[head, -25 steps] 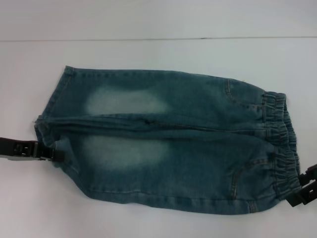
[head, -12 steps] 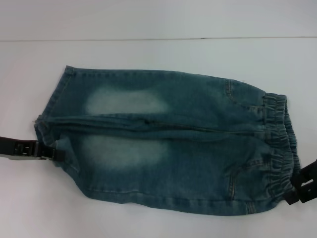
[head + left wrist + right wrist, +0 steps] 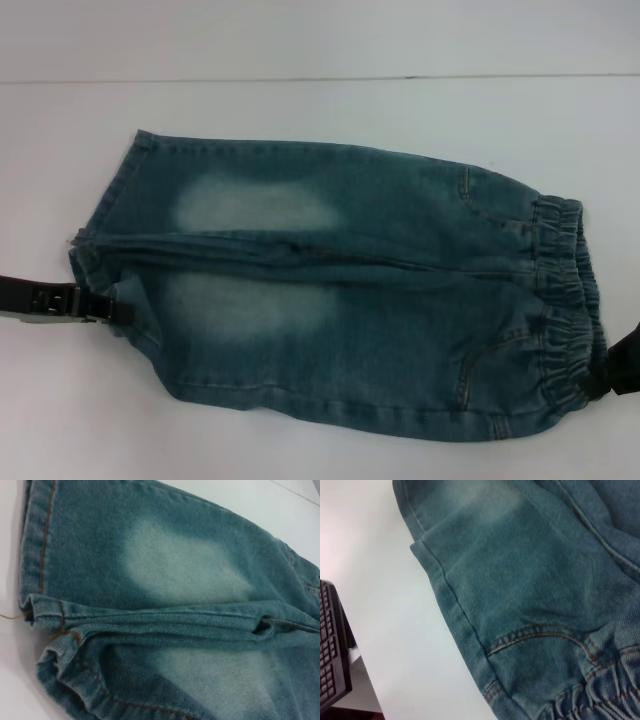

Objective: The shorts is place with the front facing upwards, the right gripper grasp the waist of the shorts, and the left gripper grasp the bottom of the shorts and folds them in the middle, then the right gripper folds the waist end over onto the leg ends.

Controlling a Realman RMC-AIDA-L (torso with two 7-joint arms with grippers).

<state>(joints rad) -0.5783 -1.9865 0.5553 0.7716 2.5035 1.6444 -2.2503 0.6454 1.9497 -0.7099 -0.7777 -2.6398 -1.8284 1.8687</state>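
Fingers of left gripper (image 3: 108,308) clenched on bottom of the shorts (image 3: 105,275); right gripper (image 3: 618,372) at waist, grip unclear. Grasp step; next lift near edge, fold lengthwise.

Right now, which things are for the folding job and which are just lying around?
For the job:
- the shorts, flat on the table
- the left gripper, at the leg ends
- the right gripper, at the waist

Just there:
- the white table
- a black keyboard, off past the table's edge

A white table (image 3: 320,110) with a black keyboard (image 3: 331,645) past its edge.
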